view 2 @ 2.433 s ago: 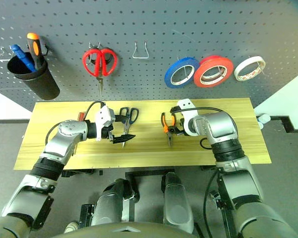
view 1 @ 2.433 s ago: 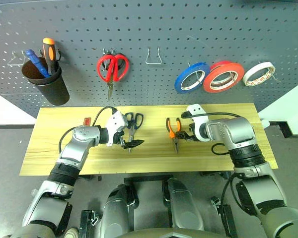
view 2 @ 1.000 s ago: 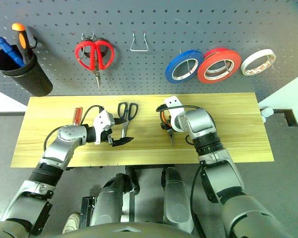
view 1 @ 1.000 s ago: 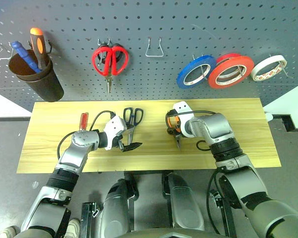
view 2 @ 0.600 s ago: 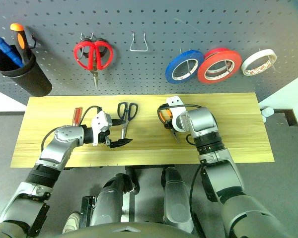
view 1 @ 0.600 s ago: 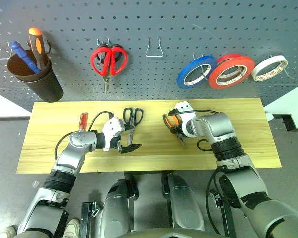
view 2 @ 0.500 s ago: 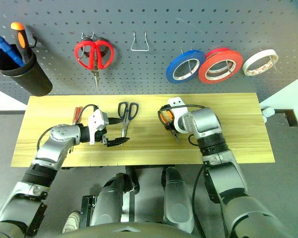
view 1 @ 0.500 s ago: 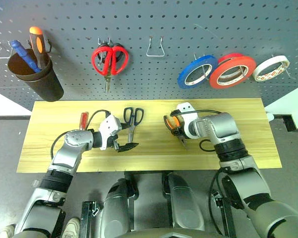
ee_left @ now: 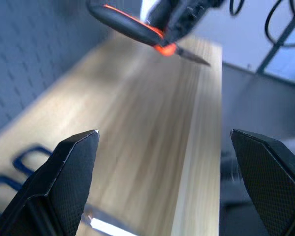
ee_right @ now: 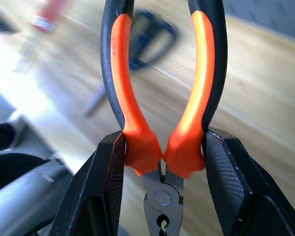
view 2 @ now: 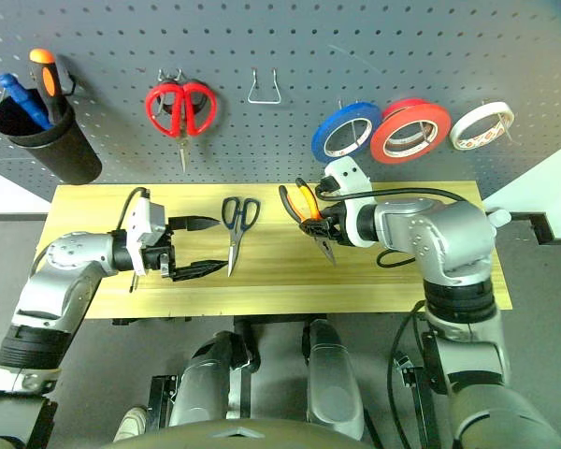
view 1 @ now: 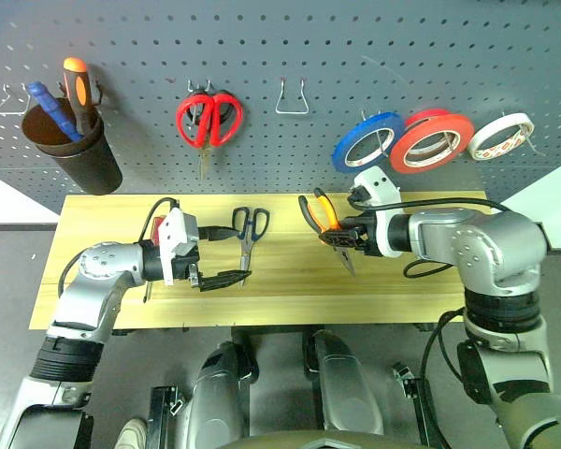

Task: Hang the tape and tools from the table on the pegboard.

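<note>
My right gripper is shut on the orange-and-black pliers near their joint and holds them above the table. Their handles point up toward the pegboard and their nose points down. In the right wrist view both fingers clamp the orange grips. My left gripper hovers open and holds nothing, just left of the dark-handled scissors lying flat on the wood. A bit of a red handle peeks out behind my left wrist. The red tape hangs on the pegboard.
On the pegboard hang a black cup holding a blue and an orange-black screwdriver, red-handled scissors, an empty wire hook, a blue tape roll and a white roll. The table's right part is bare wood.
My right gripper closed on the pliers and lifted them off the table, tilting the handles up. My left gripper stayed open, rose and drew back left, away from the scissors.
</note>
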Motion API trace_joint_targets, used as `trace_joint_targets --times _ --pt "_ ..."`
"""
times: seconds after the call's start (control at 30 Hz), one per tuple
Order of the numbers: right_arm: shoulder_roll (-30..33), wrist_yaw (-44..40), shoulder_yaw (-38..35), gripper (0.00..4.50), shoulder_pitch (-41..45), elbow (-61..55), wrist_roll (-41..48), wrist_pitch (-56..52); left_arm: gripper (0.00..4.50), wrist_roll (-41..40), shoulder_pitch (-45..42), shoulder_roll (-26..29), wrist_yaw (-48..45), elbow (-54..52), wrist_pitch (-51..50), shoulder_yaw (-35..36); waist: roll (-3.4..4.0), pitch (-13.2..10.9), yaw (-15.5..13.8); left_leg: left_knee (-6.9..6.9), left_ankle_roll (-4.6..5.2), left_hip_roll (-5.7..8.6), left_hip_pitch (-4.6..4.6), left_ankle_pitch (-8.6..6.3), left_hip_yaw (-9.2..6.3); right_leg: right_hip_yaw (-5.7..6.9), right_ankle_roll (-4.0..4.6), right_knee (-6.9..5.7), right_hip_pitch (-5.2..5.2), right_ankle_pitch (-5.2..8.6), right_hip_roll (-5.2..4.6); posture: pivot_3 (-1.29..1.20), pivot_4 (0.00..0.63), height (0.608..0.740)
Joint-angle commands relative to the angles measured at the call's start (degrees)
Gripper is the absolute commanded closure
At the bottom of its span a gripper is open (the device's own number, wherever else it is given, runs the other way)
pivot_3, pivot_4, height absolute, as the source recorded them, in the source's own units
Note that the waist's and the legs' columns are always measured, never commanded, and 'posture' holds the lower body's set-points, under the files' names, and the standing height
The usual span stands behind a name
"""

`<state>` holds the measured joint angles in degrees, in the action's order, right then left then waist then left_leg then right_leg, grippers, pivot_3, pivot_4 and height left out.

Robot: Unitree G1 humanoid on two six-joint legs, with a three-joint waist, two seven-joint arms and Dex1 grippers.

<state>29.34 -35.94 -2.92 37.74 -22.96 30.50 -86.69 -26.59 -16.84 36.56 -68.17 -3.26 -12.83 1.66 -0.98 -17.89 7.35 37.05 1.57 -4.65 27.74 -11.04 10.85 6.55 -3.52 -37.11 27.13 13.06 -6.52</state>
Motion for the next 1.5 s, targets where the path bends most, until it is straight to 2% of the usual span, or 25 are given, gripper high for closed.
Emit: trace_joint_targets --times 0.03,0.2,0.37,0.57,0.73,1.0,1.3,1.5 --pt "3.21 -4.11 -5.05 2.5 -0.66 -4.54 5.1 2.88 0.0 -5.83 0.52 0.6 -0.52 -4.37 -1.37 4.6 -0.13 0.86 0.05 0.0 0.01 0.02 0.01 0.0 0.0 0.0 -0.02 0.0 -0.01 -0.01 0.0 -0.21 0.132 0.73" --pt "4.91 -6.76 -9.55 2.5 0.49 -5.18 10.5 5.12 0.0 -10.88 1.14 2.28 -0.28 -8.12 -4.81 8.25 -0.39 2.79 0.29 0.07 0.01 0.01 -0.2 -0.01 -0.06 0.01 -0.01 -0.01 -0.23 -0.03 0.07 -0.21 0.099 0.73" --pt "4.15 -5.3 -11.18 2.5 4.04 -2.61 12.62 8.0 0.0 -14.96 1.19 4.24 0.57 -11.04 -7.87 11.88 -0.39 4.27 1.25 0.12 0.07 -0.02 -0.32 -0.03 -0.14 0.03 0.07 -0.01 -0.37 -0.14 0.11 -0.19 0.078 0.73" --pt "1.1 -1.69 -11.23 2.5 9.75 2.28 13.0 12.54 0.0 -19.01 1.25 5.72 3.97 -14.0 -10.74 16.65 -0.39 6.21 1.53 0.13 0.03 0.0 -0.38 0.04 -0.17 0.07 0.07 -0.04 -0.44 -0.16 0.14 -0.16 0.057 0.73" --pt "-3.88 2.64 -9.48 2.5 14.73 7.16 11.72 17.15 0.0 -19.14 1.95 6.58 5.46 -13.3 -10.58 19.12 -0.32 7.31 1.42 0.14 0.05 0.07 -0.39 0.19 -0.13 0.07 0.07 -0.09 -0.44 -0.16 0.23 -0.13 0.046 0.73" --pt "-14.11 9.6 -4.2 2.5 21.81 17.59 5.77 28.43 0.0 -20.77 2.8 6.57 8.37 -13.7 -11.09 22.32 -0.32 8.73 1.25 0.17 -0.04 0.05 -0.41 0.24 -0.1 0.07 0.08 -0.18 -0.48 -0.16 0.31 -0.09 0.041 0.73" --pt "-20.51 16.53 0.17 2.5 25.64 28.31 -5.17 43.78 0.0 -19.71 4.82 6.42 9.59 -13.24 -10.26 22.81 -0.41 9.35 -0.34 0.21 -0.11 0.0 -0.42 0.26 -0.03 0.06 0.1 -0.25 -0.47 -0.17 0.37 -0.07 0.049 0.73" --pt "-23.74 21.66 -0.43 2.5 28.42 37.65 -10.67 53.4 0.0 -18.7 5.2 5.63 10.35 -13.18 -9.35 22.21 -0.43 9.47 -0.73 0.26 -0.15 -0.01 -0.42 0.28 -0.02 0.06 0.14 -0.31 -0.48 -0.18 0.4 -0.05 0.055 0.73"
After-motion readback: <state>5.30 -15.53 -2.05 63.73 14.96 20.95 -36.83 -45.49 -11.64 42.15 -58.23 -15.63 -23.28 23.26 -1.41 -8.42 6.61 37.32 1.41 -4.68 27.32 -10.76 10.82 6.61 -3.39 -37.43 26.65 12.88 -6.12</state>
